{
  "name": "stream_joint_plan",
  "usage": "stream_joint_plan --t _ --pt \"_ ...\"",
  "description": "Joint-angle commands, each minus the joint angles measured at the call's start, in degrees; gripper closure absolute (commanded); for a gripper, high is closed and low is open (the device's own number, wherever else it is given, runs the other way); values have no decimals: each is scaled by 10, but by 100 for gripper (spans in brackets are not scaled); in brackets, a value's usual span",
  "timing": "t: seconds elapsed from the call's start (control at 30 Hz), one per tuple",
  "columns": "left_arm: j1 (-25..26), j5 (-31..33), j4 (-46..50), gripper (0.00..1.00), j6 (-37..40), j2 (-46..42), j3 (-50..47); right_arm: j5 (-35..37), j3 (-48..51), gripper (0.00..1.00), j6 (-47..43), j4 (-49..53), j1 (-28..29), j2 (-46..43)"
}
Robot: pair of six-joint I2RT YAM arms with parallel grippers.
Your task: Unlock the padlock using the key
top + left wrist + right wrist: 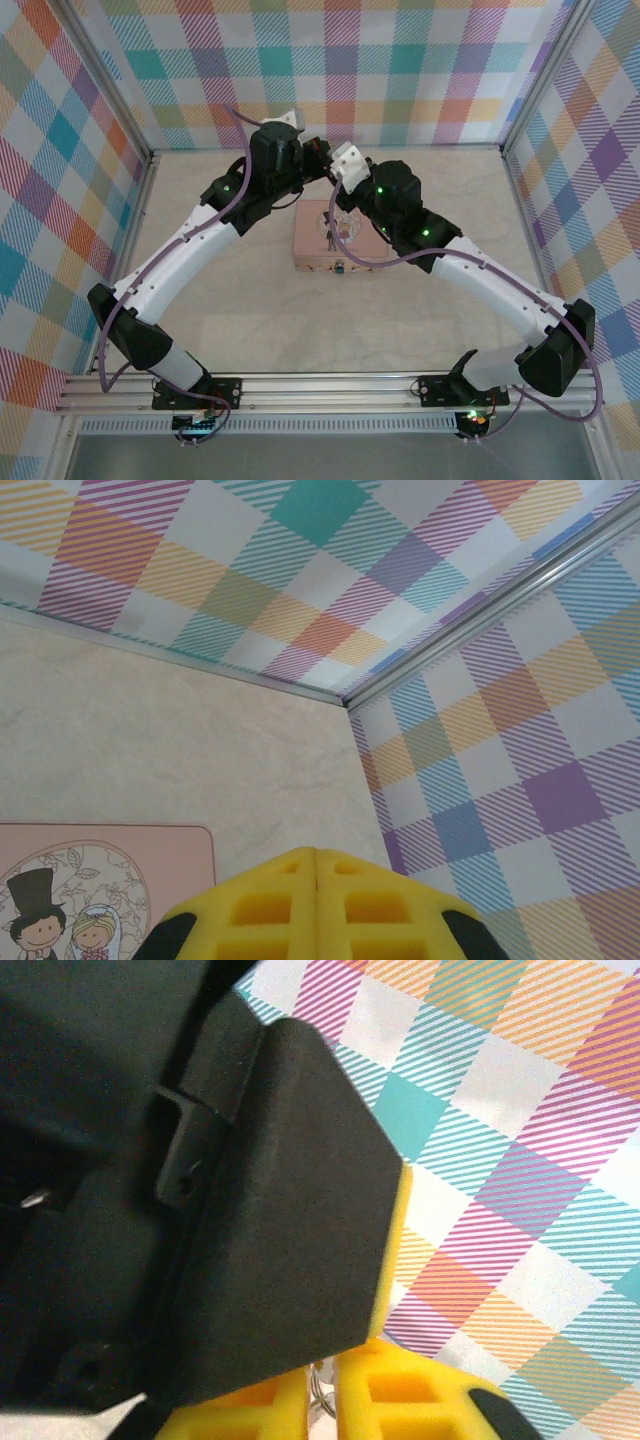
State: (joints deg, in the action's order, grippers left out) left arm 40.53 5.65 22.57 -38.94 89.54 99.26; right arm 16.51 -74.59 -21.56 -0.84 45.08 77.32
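- Left gripper [316,885] is closed pad to pad, nothing visible between, raised near the tin [308,250].
- Right gripper [320,1405] is barely parted, with a silvery bit [318,1390] in the gap; I cannot tell if it is held.
- Step, probably: sorting the key mid-air. Next, it must come down aligned to the padlock [341,268] at the tin's near edge.
- Padlock's axis and heading: too small to tell.

My left gripper [316,910] sits at six o'clock, yellow pads [262,920] pressed flush together. At eight o'clock lies the pink tin [160,855] with its cartoon wedding couple, on the beige tabletop [200,740].
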Motion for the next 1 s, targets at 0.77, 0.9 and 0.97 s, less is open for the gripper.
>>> stream_joint_plan --t 0.77,0.9,0.97 --pt "-92 -282 -185 100 57 -78 -256 -364 237 34 551 2 -255 -179" --pt "-92 -302 -227 100 38 -75 -291 -391 280 27 596 -48 -276 -164" --pt "-92 -313 -254 100 26 -73 -306 -433 282 23 634 -51 -294 -153"
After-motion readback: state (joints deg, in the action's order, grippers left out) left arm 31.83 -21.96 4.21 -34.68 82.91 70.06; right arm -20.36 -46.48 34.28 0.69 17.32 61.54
